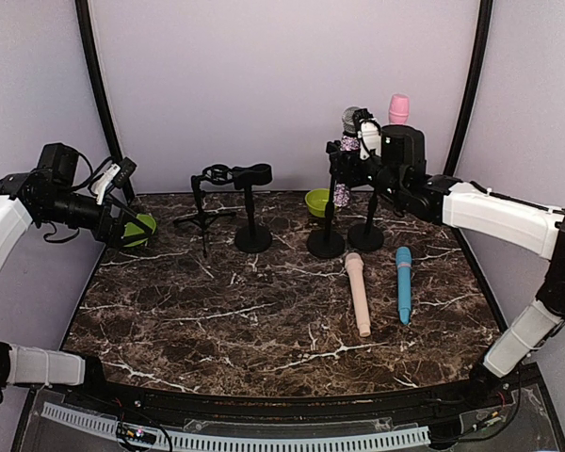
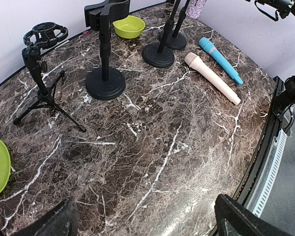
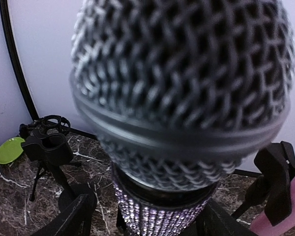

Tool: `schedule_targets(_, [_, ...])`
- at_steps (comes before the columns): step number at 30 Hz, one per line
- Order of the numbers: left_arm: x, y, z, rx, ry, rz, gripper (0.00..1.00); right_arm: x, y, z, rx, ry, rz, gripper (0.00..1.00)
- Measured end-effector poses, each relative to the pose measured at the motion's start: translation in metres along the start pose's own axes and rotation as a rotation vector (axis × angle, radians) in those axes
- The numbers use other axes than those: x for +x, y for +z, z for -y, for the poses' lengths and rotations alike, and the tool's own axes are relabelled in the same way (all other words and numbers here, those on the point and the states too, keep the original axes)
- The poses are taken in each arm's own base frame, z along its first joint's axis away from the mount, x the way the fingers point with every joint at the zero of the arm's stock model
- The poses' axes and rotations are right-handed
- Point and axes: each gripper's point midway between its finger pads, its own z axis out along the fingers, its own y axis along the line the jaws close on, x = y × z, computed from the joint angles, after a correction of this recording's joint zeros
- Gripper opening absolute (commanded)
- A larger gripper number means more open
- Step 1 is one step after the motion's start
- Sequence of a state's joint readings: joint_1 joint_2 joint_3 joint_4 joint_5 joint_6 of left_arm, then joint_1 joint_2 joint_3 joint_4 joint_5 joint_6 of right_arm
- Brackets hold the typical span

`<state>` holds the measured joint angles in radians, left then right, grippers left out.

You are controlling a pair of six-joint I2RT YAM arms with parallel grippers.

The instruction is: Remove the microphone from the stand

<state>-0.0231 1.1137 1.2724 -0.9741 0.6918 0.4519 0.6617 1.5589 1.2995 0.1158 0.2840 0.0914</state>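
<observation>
The glittery purple microphone with silver mesh head point(image 3: 182, 98) stands in its black round-based stand point(image 1: 326, 243); the right gripper point(image 3: 151, 219) has jaws spread around its handle. Better to close squarely, then lift straight up; the left gripper point(image 2: 147, 219) is wide apart, empty

bright even light, faint shadows; close microphone point(image 3: 182, 88) slightly blurred

A dark, white-veined marble surface point(image 1: 264, 320) is being enclosed by plain pale lilac walls point(image 1: 264, 75) and framed by curved black poles point(image 1: 98, 89), under even light.
</observation>
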Motion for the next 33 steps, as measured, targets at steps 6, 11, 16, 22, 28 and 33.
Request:
schedule_targets(6, [0.0, 0.0, 0.0, 0.0, 0.001, 0.0, 0.99, -0.011, 0.001, 0.005, 0.025, 0.014, 0.056, 0.46])
schedule_targets(11, [0.0, 0.0, 0.0, -0.001, 0.002, -0.001, 0.99, -0.012, 0.001, 0.005, 0.026, 0.017, 0.09, 0.4])
schedule_targets(16, [0.0, 0.0, -0.001, -0.004, 0.006, -0.002, 0.99, -0.012, 0.001, 0.005, 0.025, 0.012, 0.105, 0.63])
schedule_targets(22, [0.0, 0.0, -0.001, -0.005, 0.009, -0.001, 0.99, -0.006, 0.002, 0.007, 0.03, 0.02, 0.111, 0.61])
schedule_targets(28, [-0.002, -0.002, -0.002, -0.015, 0.013, -0.002, 0.99, -0.005, 0.006, 0.008, 0.044, 0.032, 0.129, 0.4])
schedule_targets(33, [-0.003, -0.004, -0.002, -0.024, 0.016, -0.003, 0.99, -0.008, 0.006, 0.01, 0.052, 0.029, 0.143, 0.28])
